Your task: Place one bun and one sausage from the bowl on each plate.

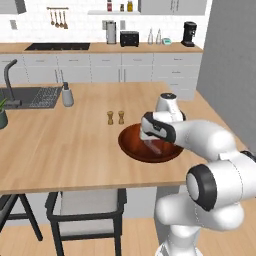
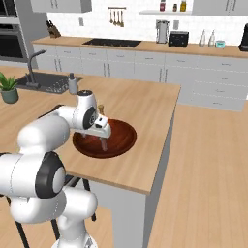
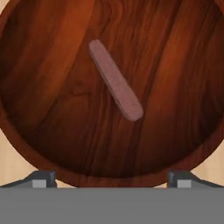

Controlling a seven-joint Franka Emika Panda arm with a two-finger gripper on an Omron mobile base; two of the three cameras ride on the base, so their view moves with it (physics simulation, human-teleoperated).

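I count one sausage [image 3: 115,80] and one bowl [image 3: 39,131]. On the counter [image 1: 65,150] behind the bowl stand two small shakers [image 1: 115,117], close together, and one grey bottle [image 1: 67,95] stands near the sink [image 1: 30,97].

My pincer [image 3: 112,179] hangs over the bowl and points down into it. Its jaws stand wide apart, as wide as they go, and it holds nothing and touches nothing. In the hand view the two dark fingertips [image 3: 41,179] rise at the near rim of the bowl, one on each side, and the sausage lies between them but farther on, well apart from both.

The sausage lies flat on the bottom of the bowl, near its middle, and it runs on a slant across the hand view. It is a slim cylinder with rounded ends, pinkish-red, with a dull and a little grainy skin. The bowl is wide, shallow and round, of dark red-brown wood with a clear grain and a glossy surface. It rests on the counter of pale wood, near the corner next to my base.
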